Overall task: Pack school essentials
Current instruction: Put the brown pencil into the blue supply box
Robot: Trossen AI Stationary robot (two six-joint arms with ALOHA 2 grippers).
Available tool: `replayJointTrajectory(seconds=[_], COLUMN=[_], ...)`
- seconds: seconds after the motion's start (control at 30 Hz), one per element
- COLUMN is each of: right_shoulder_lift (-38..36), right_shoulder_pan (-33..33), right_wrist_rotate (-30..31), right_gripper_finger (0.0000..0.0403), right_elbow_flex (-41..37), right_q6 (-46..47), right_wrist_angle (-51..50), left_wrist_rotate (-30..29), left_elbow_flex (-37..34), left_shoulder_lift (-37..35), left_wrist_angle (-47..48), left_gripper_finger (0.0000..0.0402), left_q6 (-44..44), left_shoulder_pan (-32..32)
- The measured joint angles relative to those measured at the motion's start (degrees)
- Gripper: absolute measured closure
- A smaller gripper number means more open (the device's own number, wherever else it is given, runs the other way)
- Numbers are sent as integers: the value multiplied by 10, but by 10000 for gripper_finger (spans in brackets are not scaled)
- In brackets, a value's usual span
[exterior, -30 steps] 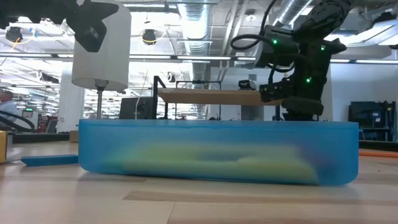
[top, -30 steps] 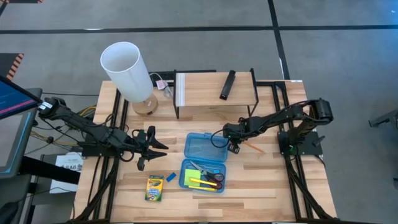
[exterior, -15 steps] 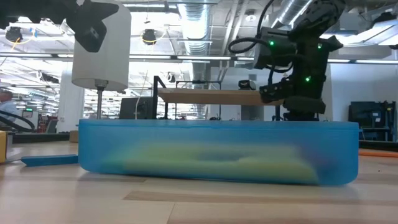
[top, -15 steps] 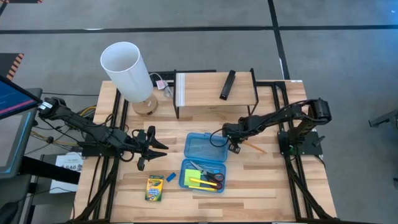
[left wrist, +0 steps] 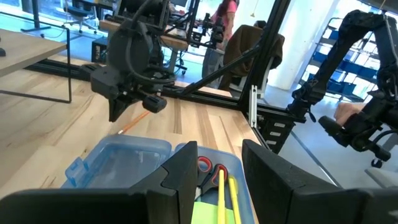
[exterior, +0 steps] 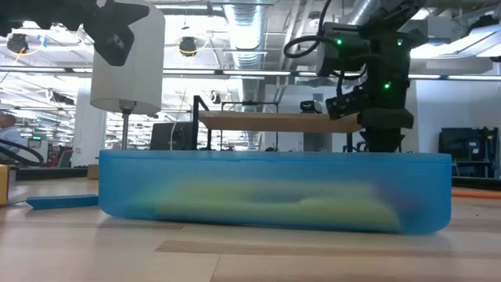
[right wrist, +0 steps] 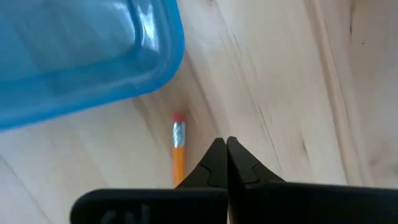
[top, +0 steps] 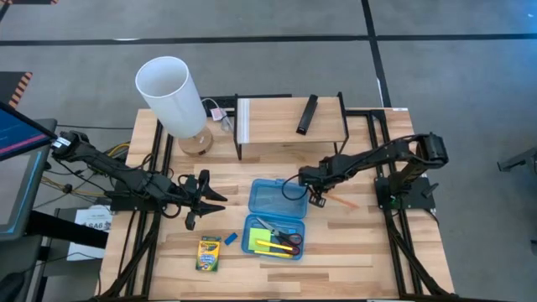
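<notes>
On the pale wooden slat table [top: 361, 252], a translucent blue plastic case [top: 275, 236] lies open, its tray holding red-handled scissors [top: 285, 239], a green sticky-note pad [top: 252, 239] and two yellow sticks [top: 277, 247]. The right gripper [top: 315, 196] hangs just past the lid's corner, fingertips pressed together and empty, beside the orange pencil [right wrist: 179, 155] (red eraser tip showing). The left gripper [top: 211, 198] waits spread apart near the yellow-green crayon box [top: 209, 252], whose printing is unreadable, and the small blue eraser [top: 230, 239].

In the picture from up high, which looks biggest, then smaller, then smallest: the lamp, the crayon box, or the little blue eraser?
Largest to smallest:
1. Lamp, though it stands tall, nearer the camera
2. Crayon box
3. Blue eraser
</notes>
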State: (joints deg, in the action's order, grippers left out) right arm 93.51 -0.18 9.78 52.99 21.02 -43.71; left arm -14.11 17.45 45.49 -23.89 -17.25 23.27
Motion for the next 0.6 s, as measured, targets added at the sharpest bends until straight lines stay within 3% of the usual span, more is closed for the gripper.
replayJointTrajectory(seconds=[0.27,0.6], right_shoulder_lift=[-50,-264], right_shoulder_pan=[49,151], right_wrist_rotate=[-33,-36], right_gripper_finger=[375,337], right_elbow_flex=[-9,-150], right_q6=[50,234], right_wrist_angle=[-44,-46], left_wrist_rotate=[0,2], left_elbow_flex=[0,0], left_shoulder_lift=[0,0], left_wrist_angle=[0,5], left_gripper_finger=[288,288], left_q6=[-3,-13], left_shoulder_pan=[0,0])
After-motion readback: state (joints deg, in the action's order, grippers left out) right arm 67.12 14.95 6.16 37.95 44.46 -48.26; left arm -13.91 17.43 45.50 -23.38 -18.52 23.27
